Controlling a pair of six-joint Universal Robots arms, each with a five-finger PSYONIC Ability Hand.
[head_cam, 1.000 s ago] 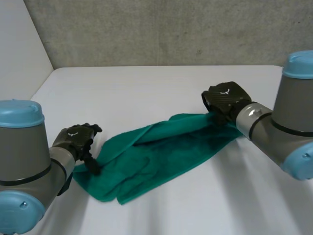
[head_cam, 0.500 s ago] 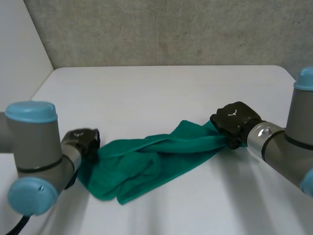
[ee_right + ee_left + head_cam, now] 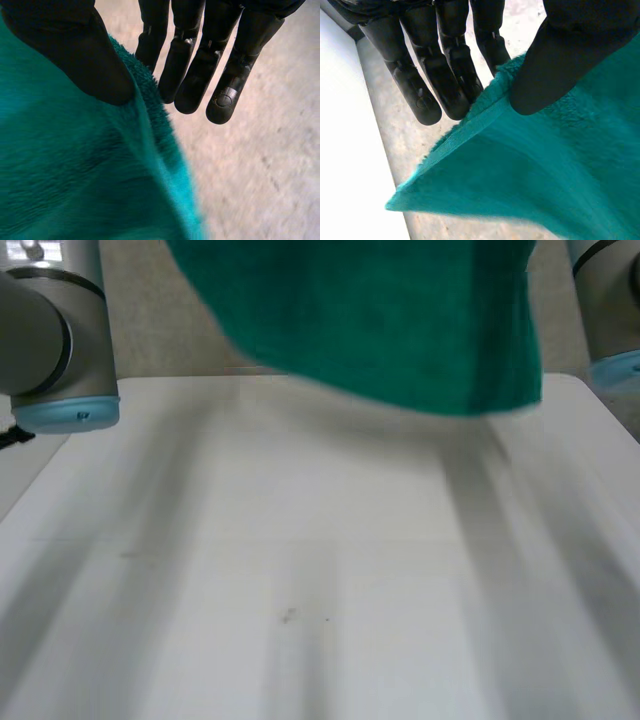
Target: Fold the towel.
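The green towel (image 3: 380,320) hangs in the air, spread wide above the white table (image 3: 300,590), its lower edge well off the surface. My left arm (image 3: 50,330) and right arm (image 3: 610,310) are raised at either side of it. In the left wrist view my left hand (image 3: 450,85) pinches the towel (image 3: 545,175) between thumb and straight fingers at an edge near a corner. In the right wrist view my right hand (image 3: 200,75) pinches the towel's (image 3: 75,175) edge the same way, thumb on one face and fingers behind.
A grey concrete wall (image 3: 180,340) stands behind the table. The table's bare white top stretches from the far edge to the near edge below the hanging cloth.
Both arms have risen steeply, lifting the towel off the table until it hangs spread between them. The left hand, open a second ago at the cloth's left end, has closed on it.
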